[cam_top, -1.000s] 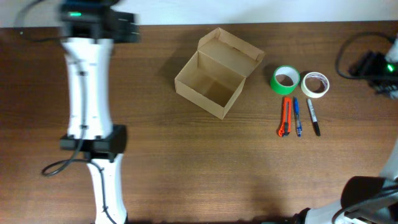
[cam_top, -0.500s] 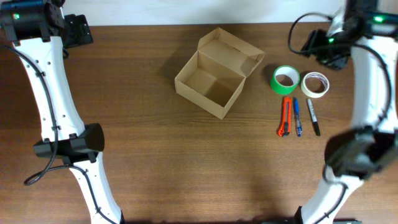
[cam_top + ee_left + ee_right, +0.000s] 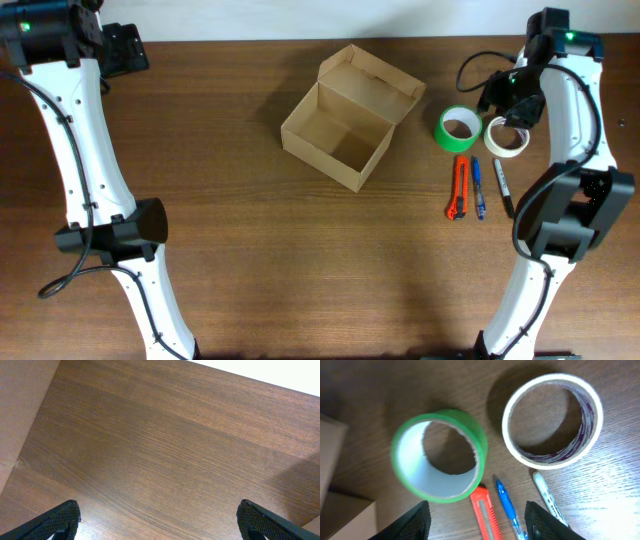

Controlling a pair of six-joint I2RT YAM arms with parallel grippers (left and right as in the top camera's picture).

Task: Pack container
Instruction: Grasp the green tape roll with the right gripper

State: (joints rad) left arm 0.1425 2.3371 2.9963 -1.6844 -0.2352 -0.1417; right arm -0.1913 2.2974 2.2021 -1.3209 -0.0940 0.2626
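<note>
The open tan cardboard box [image 3: 338, 138] sits at the table's middle back, lid flap raised, nothing visible inside. Right of it lie a green tape roll [image 3: 459, 128] [image 3: 439, 455], a white tape roll [image 3: 507, 136] [image 3: 552, 419], an orange utility knife [image 3: 460, 187] [image 3: 487, 517], a blue pen [image 3: 478, 188] [image 3: 509, 509] and a black-and-white marker [image 3: 504, 188] [image 3: 549, 503]. My right gripper [image 3: 480, 522] hangs open above the tapes. My left gripper [image 3: 159, 522] is open over bare wood at the far left back.
The right arm's cable loops over the table just behind the green tape [image 3: 480, 62]. A box corner shows at the left edge of the right wrist view [image 3: 335, 505]. The table's back edge meets a white wall [image 3: 280, 375].
The right arm has swung in from the table's right edge and now hovers over the two tape rolls. The left arm moved to the far left a second ago and has held still since.
</note>
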